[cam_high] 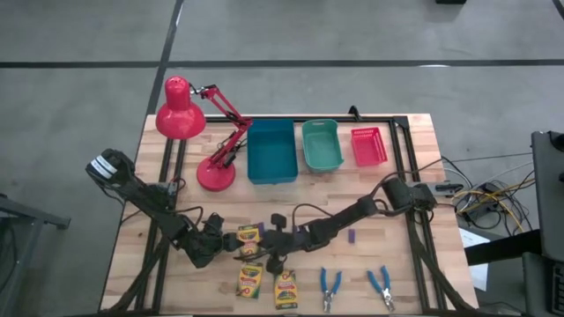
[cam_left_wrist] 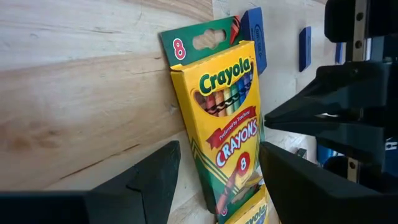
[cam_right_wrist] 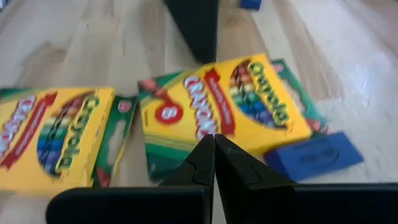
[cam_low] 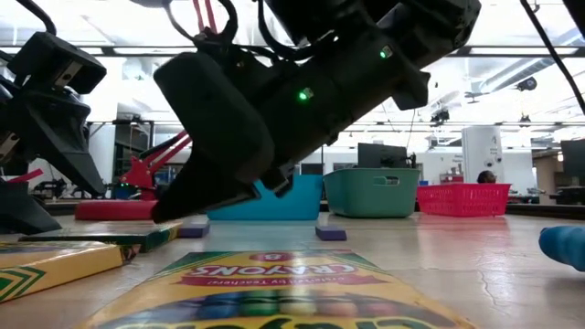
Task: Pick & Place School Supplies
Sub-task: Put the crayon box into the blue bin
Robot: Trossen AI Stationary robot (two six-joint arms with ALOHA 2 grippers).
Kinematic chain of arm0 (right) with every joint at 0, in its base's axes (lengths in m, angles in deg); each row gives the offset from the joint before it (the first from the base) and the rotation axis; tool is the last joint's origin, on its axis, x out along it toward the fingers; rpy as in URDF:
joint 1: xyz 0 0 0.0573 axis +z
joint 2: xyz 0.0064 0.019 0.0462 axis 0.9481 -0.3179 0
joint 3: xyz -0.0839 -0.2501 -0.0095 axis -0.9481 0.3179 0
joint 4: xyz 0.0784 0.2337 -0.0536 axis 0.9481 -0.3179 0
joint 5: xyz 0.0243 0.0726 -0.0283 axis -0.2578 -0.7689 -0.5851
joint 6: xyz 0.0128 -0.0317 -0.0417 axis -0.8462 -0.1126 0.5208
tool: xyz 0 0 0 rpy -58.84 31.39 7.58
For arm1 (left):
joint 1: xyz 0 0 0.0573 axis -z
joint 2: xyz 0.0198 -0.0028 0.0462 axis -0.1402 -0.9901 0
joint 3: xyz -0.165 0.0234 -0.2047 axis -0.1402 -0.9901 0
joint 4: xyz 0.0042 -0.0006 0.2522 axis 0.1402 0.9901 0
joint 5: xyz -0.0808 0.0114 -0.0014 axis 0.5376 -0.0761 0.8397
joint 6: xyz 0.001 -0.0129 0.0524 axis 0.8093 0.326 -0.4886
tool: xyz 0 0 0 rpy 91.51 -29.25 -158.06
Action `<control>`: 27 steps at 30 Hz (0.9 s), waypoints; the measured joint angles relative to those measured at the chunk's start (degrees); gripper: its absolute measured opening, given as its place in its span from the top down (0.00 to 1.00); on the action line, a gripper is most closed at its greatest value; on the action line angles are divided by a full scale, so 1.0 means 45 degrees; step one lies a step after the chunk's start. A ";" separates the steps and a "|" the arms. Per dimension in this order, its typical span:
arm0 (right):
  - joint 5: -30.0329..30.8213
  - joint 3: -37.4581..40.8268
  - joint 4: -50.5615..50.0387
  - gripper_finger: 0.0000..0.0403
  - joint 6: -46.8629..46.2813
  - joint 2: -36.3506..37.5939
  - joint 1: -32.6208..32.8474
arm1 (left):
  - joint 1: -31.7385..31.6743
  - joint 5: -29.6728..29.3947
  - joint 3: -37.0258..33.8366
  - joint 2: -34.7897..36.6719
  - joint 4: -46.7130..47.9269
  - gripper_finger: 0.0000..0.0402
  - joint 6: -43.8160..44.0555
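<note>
High view: three crayon boxes on the wood table [cam_high: 397,264], near the front edge. One crayon box [cam_high: 248,236] lies between the two grippers; the other two crayon boxes [cam_high: 249,282] [cam_high: 285,288] sit side by side just in front of it. Left gripper [cam_high: 218,236] is low at that upper box's left side, fingers spread with the box end between them; contact cannot be told. Left wrist view shows the same: box [cam_left_wrist: 224,118] flat on the wood, dark fingers [cam_left_wrist: 149,180] parted either side of its near end. Right gripper [cam_high: 275,251] reaches in from the right, jaws clenched on nothing, tip just beside the same box; right wrist view has the pressed-together fingers [cam_right_wrist: 214,158] over the box edge.

Purple eraser blocks: one [cam_high: 351,236] alone on the table just in front of the right arm, one touching the box corner [cam_right_wrist: 311,155], others hidden or too small to place. Two blue-handled tools [cam_high: 330,286] [cam_high: 382,286] lie well apart from the boxes at front right.

Bins along the back: blue bin [cam_high: 271,151], teal bin [cam_high: 322,145], red basket [cam_high: 368,146], side by side, no supplies visible inside. Red desk lamp [cam_high: 198,123] stands left of the blue bin.
</note>
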 joint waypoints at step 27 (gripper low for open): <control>-0.0004 -0.0005 -0.1049 0.98 -0.0042 0.0083 0.0003 | -0.0329 -0.0028 0.0073 -0.0005 0.0008 0.43 0.0090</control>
